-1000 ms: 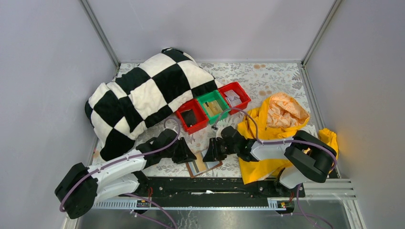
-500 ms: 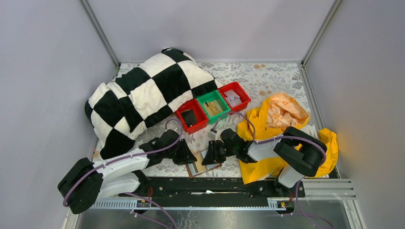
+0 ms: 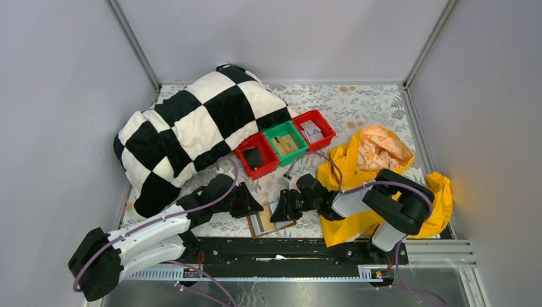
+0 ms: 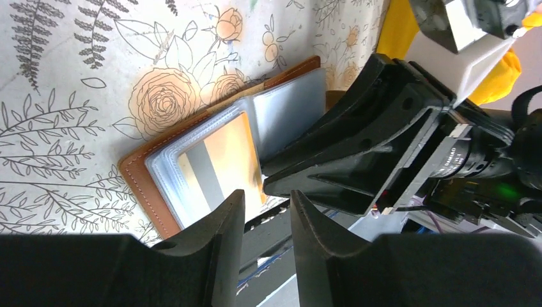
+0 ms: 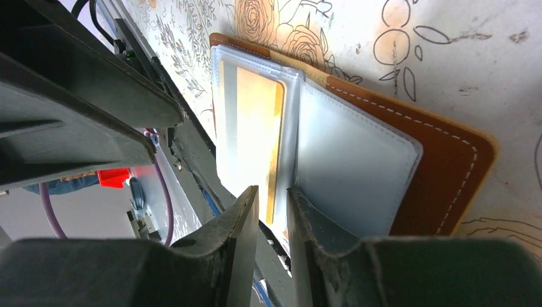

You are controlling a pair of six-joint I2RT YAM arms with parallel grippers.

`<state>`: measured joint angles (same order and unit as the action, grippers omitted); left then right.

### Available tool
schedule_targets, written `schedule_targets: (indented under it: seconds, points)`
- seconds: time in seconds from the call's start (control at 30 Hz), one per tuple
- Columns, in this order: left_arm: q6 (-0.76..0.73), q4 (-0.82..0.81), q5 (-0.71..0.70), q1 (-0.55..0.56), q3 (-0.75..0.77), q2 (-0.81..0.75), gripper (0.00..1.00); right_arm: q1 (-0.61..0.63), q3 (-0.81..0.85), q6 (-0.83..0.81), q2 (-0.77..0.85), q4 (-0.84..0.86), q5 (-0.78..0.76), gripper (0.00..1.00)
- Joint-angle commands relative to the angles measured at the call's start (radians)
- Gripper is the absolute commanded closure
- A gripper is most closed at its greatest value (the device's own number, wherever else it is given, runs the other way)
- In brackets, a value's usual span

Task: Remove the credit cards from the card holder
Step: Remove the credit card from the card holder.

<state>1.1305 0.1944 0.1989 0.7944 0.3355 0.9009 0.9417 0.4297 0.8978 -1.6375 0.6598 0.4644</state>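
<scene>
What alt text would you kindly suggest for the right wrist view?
A brown card holder lies open on a floral table cover, a gold card tucked in its left side. The right gripper, slightly parted, points at the card's lower edge.

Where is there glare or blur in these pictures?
Right wrist view: glare whitens the gold card in the card holder. Left wrist view: the left gripper looks dark and soft up close, the holder sharp. Top view: evenly lit, sharp.
</scene>
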Motion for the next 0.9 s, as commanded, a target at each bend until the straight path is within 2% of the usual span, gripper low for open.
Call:
schedule_targets:
  seconds: [0.0,0.7,0.87]
  points:
    - [-0.003,0.052,-0.021,0.005,0.006,-0.004,0.64,-0.004,-0.005,0.008,0.003,0.037,0.0,0.7]
    - [0.04,-0.064,0.01,0.006,-0.057,0.095,0.67,-0.003,0.019,0.019,-0.004,0.012,-0.017,0.68]
    - [0.043,-0.067,0.008,0.006,-0.065,0.093,0.67,-0.005,0.011,0.037,-0.014,0.039,-0.023,0.73]
